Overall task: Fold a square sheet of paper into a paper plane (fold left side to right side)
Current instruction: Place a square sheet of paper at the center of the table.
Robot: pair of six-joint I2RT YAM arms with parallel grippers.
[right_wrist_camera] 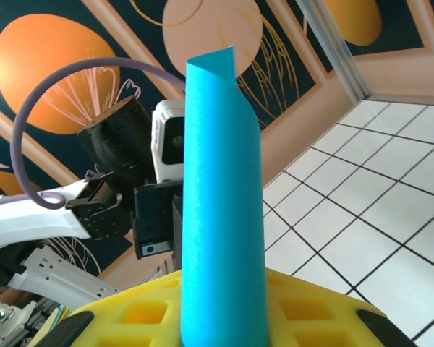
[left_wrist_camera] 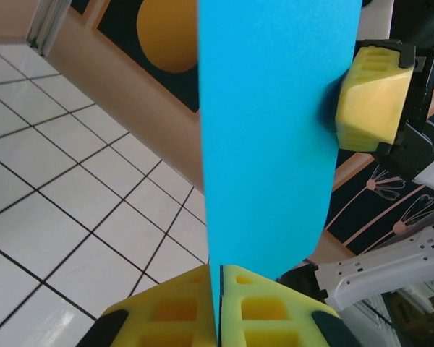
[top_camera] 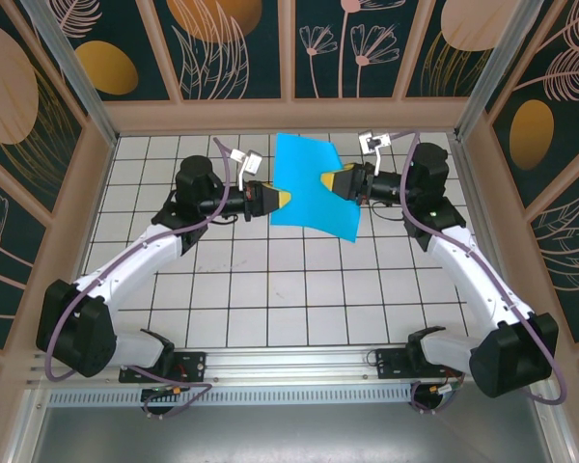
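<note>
My left hand reaches in over the left half of the tiled worktop, and it is clamped on the left edge of the square sheet of paper. From my left wrist, my two yellow pads sit pressed together with the teal edge pinched in the seam between them. The sheet runs straight away from them as a tall, smooth band.

The sheet is between my two hands over the far middle tiles, close to the back wall. It is bowed rather than flat. Its lower corner is clear of the worktop.

My right hand comes in from the right and is open around the sheet a little inside its right edge. From my right wrist, the paper rises out from between my pads as a curled teal strip, loose at its base.
</note>
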